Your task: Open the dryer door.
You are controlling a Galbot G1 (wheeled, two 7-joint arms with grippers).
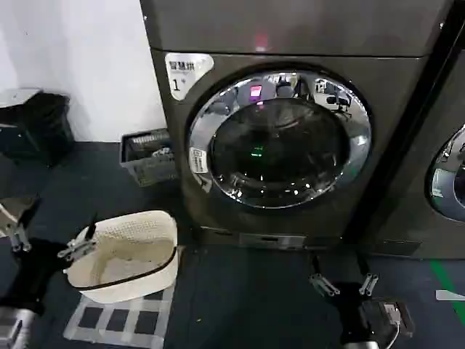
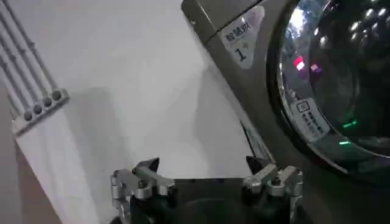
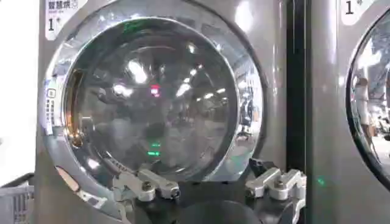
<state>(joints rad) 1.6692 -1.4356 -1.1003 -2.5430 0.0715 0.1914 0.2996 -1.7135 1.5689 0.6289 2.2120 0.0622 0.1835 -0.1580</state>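
My right claw (image 1: 343, 283) gapes empty, low before the shut dryer door (image 1: 280, 138); left claw (image 1: 78, 243) open, idle. Door likely heavy, stiff-hinged, slick chrome: hook the rim edge.

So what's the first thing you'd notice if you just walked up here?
The big shiny dryer door, shut, in the middle of the dark grey machine marked 1. Then the white basket on the floor to its left, beside the open left gripper. The open right gripper hangs low before the machine.
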